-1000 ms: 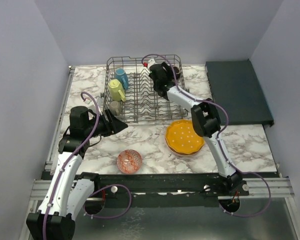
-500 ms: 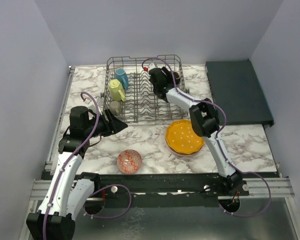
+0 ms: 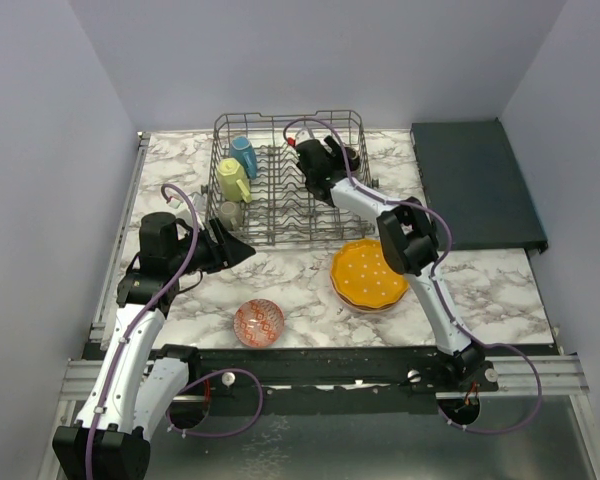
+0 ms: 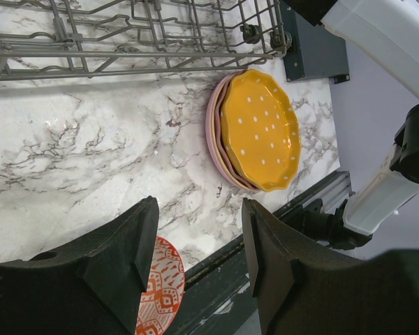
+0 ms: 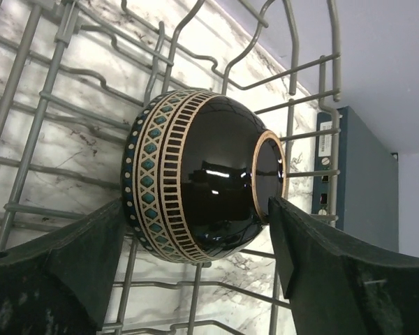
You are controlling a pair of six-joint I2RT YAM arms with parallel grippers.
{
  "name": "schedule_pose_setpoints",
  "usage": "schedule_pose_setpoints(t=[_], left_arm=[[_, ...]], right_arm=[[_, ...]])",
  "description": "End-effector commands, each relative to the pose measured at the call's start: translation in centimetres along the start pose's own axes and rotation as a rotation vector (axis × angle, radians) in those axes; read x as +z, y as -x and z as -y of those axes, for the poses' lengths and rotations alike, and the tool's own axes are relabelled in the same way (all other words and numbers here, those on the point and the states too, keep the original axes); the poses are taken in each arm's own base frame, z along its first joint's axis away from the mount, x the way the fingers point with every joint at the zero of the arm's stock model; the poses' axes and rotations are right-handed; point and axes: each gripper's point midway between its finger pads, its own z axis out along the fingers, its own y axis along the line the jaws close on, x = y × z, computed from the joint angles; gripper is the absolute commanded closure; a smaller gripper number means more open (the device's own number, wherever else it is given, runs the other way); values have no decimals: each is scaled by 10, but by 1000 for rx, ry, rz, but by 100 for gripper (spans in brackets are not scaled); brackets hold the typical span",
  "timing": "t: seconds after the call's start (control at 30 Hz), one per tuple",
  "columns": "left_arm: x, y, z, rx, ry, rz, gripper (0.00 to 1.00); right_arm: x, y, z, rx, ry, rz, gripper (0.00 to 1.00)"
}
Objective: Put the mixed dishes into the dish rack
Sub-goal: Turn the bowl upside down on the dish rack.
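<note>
Dark bowl [image 5: 202, 188]: I see it on its side inside the dish rack [image 3: 280, 205], directly between my right fingers, foot ring towards the right-hand one.
Right gripper [image 5: 195, 206]: fingers set wide on either side of the bowl; I cannot tell whether they press on it.
Left gripper [image 4: 197, 206]: fingers spread, nothing between them, hovering over the table.
Beyond the left fingers: orange dotted plate [image 4: 260, 129] stacked on a pink plate [image 4: 213, 132]; red-patterned bowl [image 4: 160, 293] beneath the left-hand finger.
Rack's far end from the right fingers: blue mug [image 3: 244, 155], yellow-green mug [image 3: 234, 180], grey cup [image 3: 230, 213].
Surface: white marble tabletop [image 3: 480, 285] with grey veins; a dark tray [image 3: 475, 180] beside the rack.
Room: plain pale walls [image 3: 320, 50] on three sides.
</note>
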Motion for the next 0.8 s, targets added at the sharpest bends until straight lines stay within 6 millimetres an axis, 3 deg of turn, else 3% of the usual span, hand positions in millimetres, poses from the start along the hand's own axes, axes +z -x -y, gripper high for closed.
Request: schedule_pose_setpoints(t=[0.0, 0.47, 0.77], left_arm=[[1, 0, -4, 6, 11, 15, 43], [2, 0, -5, 6, 15, 16, 43], [3, 1, -6, -8, 26, 8, 41]], right_arm=[[-12, -4, 4, 17, -10, -26, 15], [-38, 15, 14, 75, 21, -1, 2], [-80, 28, 27, 182, 98, 13, 1]])
